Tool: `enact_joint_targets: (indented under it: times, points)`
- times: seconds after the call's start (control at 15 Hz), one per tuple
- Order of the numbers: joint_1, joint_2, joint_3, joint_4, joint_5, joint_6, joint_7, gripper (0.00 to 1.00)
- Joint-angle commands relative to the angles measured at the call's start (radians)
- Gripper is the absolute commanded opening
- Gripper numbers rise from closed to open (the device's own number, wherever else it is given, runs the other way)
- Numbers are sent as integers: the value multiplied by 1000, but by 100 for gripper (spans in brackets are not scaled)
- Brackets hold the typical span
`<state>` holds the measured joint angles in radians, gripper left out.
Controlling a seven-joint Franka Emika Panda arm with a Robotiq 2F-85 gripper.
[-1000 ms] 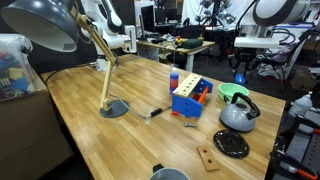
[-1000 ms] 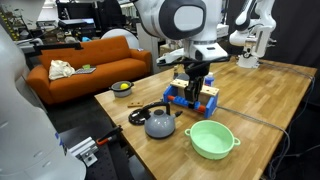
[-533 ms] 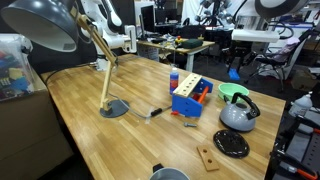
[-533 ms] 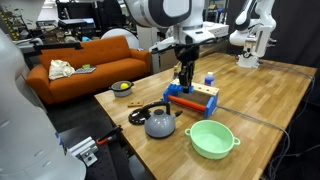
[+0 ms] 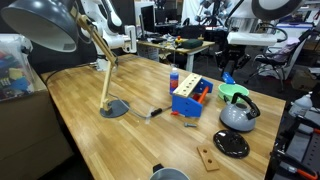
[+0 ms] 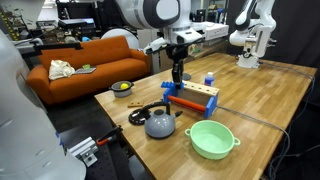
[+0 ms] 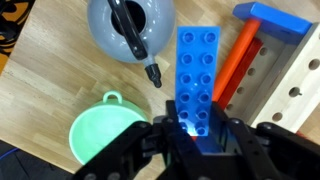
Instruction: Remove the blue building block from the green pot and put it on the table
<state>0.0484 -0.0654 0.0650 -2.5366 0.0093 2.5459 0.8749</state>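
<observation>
The blue building block (image 7: 197, 70) is seen clamped at one end between the fingers of the end effector (image 7: 192, 135), held aloft above the tabletop (image 7: 40, 90), clear of the green pot (image 7: 100, 135), which is set beside the kettle (image 7: 130, 30)

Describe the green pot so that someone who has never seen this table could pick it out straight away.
On the big wooden table, find the silver kettle with the black handle near one edge. The green pot stands right next to it. Unlike the kettle and the blue toolbox behind it, it is bright green, round and open-topped, with a wide rim.
</observation>
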Motion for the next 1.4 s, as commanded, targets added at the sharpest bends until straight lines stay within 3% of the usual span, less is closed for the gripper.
enact_joint_targets:
  times: [0.0, 0.53, 0.6, 0.67, 1.13, 1.2, 1.33]
  points:
    - [19, 47, 24, 22, 9, 16, -51, 10]
    - [79, 184, 46, 101, 30, -11, -46, 10]
    - [83, 156, 39, 72, 8, 0, -24, 10]
    - [86, 168, 37, 78, 8, 0, -24, 35]
    - [87, 169, 36, 78, 8, 0, -23, 35]
    - [87, 169, 36, 78, 8, 0, -23, 10]
    - [92, 196, 28, 90, -12, 24, 35, 10]
